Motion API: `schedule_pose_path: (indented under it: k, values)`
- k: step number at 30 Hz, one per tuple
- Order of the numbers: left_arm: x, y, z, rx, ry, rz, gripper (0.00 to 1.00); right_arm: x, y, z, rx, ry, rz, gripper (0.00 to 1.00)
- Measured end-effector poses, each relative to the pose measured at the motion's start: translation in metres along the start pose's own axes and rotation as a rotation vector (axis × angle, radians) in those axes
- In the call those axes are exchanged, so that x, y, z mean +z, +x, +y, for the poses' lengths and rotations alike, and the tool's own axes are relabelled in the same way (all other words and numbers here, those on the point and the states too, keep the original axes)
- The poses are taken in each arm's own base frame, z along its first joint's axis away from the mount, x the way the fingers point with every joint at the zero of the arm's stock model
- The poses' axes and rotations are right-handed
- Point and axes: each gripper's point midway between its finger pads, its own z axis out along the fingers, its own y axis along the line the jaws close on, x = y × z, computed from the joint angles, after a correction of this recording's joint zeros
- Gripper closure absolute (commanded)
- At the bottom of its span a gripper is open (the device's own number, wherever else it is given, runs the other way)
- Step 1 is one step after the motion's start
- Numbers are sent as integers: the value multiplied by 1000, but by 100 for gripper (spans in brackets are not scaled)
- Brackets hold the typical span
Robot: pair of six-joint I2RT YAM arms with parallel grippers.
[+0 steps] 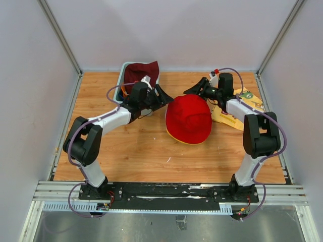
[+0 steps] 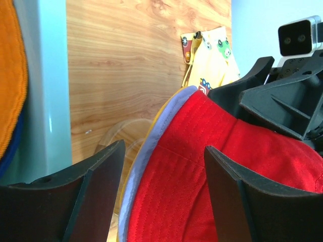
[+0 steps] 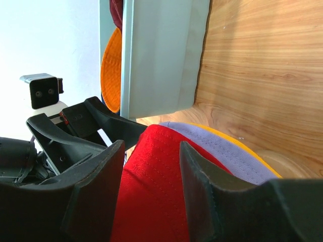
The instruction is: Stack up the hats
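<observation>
A red hat (image 1: 188,118) lies mid-table on top of a lavender hat (image 2: 151,146) and a yellow hat (image 1: 187,141), whose rims show beneath it. A maroon hat (image 1: 141,70) sits in the teal tub (image 1: 121,83), with an orange hat (image 3: 111,70) and a navy edge (image 2: 15,136) inside. My left gripper (image 1: 162,96) is open at the red hat's far-left edge, with the hat's fabric (image 2: 202,166) between its jaws but not pinched. My right gripper (image 1: 196,89) is open at the far-right edge, its jaws astride the same hat (image 3: 151,191).
A flat yellow printed cloth (image 1: 229,113) lies under the right arm. A round clear base (image 2: 118,136) shows under the hat stack. The tub wall (image 3: 161,55) stands close behind the left gripper. The two grippers face each other closely across the hat.
</observation>
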Motion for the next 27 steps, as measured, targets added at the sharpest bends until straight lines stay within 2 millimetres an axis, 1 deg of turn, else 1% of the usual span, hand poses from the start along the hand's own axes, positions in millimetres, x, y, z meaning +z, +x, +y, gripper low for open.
schedule_pose_path:
  k: [3, 6, 9, 12, 16, 20, 22, 24, 27]
  values:
    - [-2, -5, 2, -1, -10, -10, 30, 0, -1, 0, 1, 5, 1, 51]
    - [-4, -14, 1, 0, -18, -27, 30, 2, -8, 7, -9, 3, -2, 51]
    - [-8, -27, -5, 0, -18, -58, 30, 3, -22, 21, -41, -8, -16, 50]
    - [-19, -42, -14, 2, -12, -96, 28, 2, -33, 34, -68, -19, -38, 49]
    - [-40, -75, -31, 13, -5, -199, 26, -2, -48, 43, -80, -16, -72, 47]
    - [-66, -110, -38, 26, -34, -313, 26, -9, -63, 42, -73, 5, -108, 47]
    - [-79, -131, -35, 22, -62, -373, 26, -14, -72, 39, -70, 21, -133, 47]
    - [-87, -149, -25, 12, -98, -418, 26, -17, -78, 35, -69, 39, -153, 47]
    - [-97, -172, 2, -12, -189, -467, 28, -18, -81, 28, -63, 67, -170, 47]
